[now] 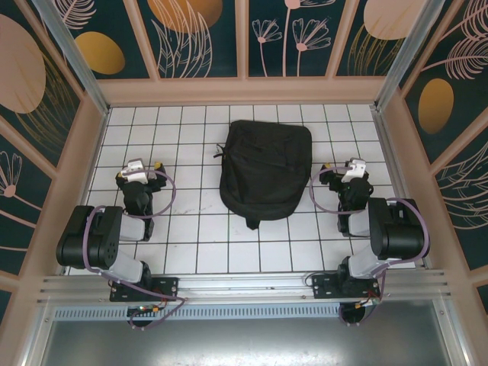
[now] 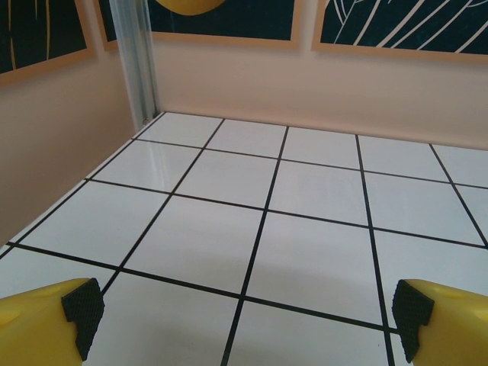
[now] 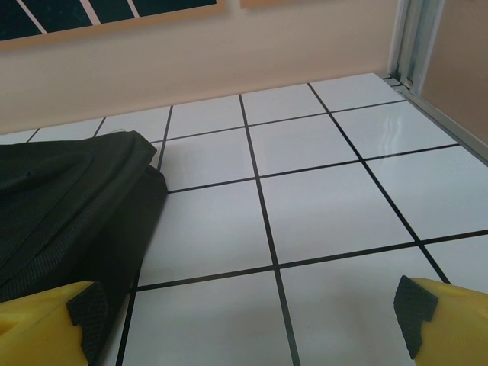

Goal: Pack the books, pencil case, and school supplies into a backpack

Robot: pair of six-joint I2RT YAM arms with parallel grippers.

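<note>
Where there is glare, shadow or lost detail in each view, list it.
Top external: even, sharp light, but the backpack reads as a black mass with almost no detail. Left wrist: a pale glare streak on the table below the metal post. Right wrist: glare on the far right tiles, and the backpack's side is dark with only faint folds.

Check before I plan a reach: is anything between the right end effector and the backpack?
Nothing visible: bare white tile separates the right end effector from the backpack, which lies just to its left.
</note>
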